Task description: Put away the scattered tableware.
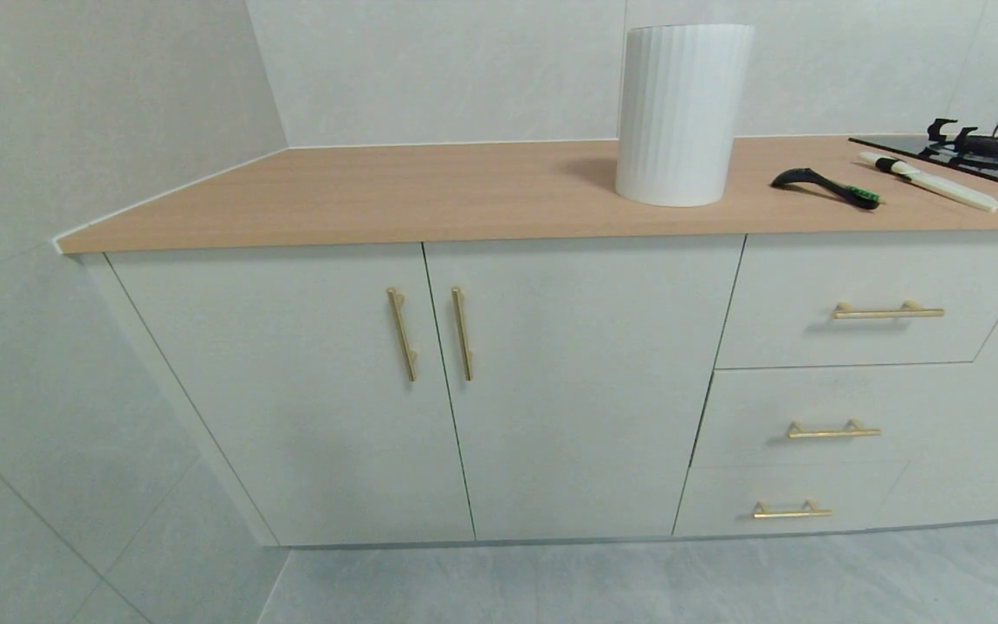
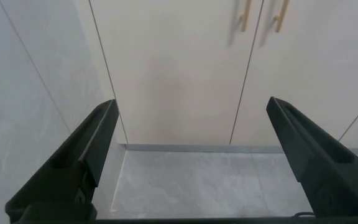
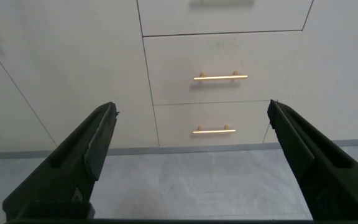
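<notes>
Upper right: a curved black green-tipped utensil (image 1: 826, 187) and a long white utensil (image 1: 932, 181) lie flat; left gripper (image 2: 191, 102) and right gripper (image 3: 191, 104) spread wide.

A kitchen: wooden countertop (image 1: 378, 195), white cabinets (image 1: 568, 390), gas hob (image 1: 997, 149), tiled walls (image 1: 430, 69)

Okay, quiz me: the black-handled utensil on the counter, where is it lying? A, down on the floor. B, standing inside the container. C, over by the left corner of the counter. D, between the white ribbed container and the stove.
D: the black-handled utensil lies flat on the countertop just right of the white ribbed container, with the white utensil and the stove farther right.
</notes>
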Available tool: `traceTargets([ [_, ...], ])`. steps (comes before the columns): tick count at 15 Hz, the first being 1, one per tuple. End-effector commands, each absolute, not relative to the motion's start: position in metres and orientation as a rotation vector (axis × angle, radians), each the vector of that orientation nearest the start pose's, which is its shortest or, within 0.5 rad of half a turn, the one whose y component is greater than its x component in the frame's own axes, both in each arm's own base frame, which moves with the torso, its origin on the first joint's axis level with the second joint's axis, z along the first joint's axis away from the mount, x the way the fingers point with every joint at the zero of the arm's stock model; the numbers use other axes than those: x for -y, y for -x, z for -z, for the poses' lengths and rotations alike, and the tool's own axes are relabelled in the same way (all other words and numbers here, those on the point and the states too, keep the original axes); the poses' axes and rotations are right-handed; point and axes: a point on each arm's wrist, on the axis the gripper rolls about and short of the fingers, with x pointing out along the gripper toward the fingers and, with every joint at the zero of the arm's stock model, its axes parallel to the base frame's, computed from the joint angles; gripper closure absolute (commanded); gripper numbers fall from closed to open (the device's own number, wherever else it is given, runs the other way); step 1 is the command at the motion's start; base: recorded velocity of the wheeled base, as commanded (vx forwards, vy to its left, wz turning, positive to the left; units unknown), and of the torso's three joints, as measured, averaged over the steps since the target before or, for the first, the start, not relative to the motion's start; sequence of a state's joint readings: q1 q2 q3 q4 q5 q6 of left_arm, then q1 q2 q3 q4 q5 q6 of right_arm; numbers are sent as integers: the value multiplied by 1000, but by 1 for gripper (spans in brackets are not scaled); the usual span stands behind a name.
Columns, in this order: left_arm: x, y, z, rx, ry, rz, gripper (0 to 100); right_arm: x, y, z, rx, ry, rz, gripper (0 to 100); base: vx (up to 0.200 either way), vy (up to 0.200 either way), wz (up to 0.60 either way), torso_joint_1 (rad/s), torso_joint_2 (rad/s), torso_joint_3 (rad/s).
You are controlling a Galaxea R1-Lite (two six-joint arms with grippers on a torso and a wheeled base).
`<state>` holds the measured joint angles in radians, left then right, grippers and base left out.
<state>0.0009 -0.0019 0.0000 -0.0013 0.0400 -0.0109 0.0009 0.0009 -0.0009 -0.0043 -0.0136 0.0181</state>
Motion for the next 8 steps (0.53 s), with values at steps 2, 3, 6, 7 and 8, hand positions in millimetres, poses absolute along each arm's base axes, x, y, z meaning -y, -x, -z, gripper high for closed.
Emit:
traceTargets([
  [2, -1, 23, -76, 2, 12, -41, 0, 0, 23, -76, 2, -18, 12, 0, 0, 0, 0, 0, 0, 0],
  [3, -1, 23, -76, 2, 12, -41, 0, 0, 23, -76, 2, -18, 12, 0, 200, 0, 0, 2, -2, -2],
  [6, -1, 23, -76, 2, 12, -41, 0, 0, 23, -76, 2, -18, 12, 0, 67, 0, 0, 1, 1, 2],
  [7, -1, 23, -76, 2, 12, -40, 0, 0, 23, -76, 2, -18, 12, 0, 0, 0, 0, 0, 0, 0],
  [8, -1, 23, -76, 2, 11, -41, 0, 0, 23, -76, 2, -18, 12, 0, 0, 0, 0, 0, 0, 0],
])
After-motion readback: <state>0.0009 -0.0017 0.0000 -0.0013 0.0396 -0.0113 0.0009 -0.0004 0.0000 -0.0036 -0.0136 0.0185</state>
